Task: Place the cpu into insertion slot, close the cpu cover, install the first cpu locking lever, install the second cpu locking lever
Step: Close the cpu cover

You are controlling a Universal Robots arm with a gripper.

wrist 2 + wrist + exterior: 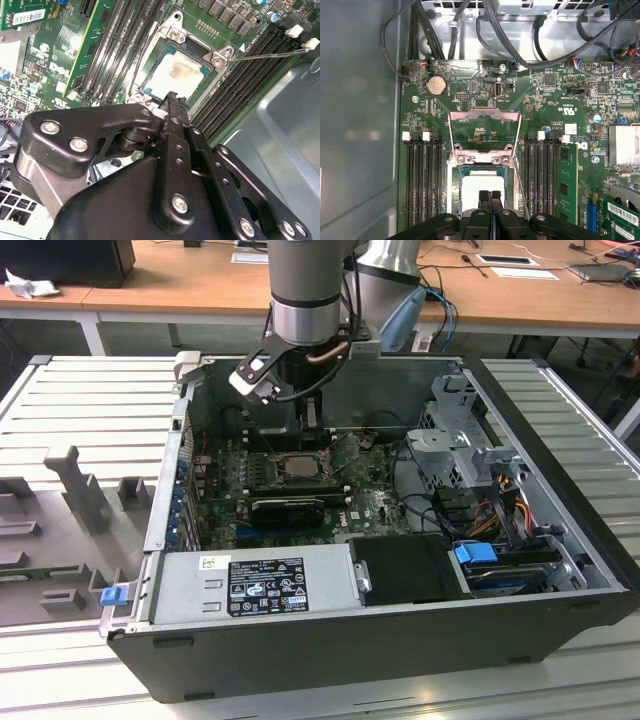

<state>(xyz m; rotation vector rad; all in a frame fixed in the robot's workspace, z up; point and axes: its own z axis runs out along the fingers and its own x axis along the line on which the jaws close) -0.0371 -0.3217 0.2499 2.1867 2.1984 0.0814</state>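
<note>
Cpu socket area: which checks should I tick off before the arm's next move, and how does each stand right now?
1. Cpu seated in the slot: ok, it lies flat inside the silver rim.
2. Cover closed over the cpu: not ok, it is folded back, with green board showing through its window.
3. Locking lever latched: not ok, it sticks out away from the slot.
4. Gripper free of load: ok, it is shut with nothing in it, just over the cpu's edge.
5. Gripper touching the cpu: cannot tell.
6. Cables off the slot: ok, they run past the board's edge.
</note>
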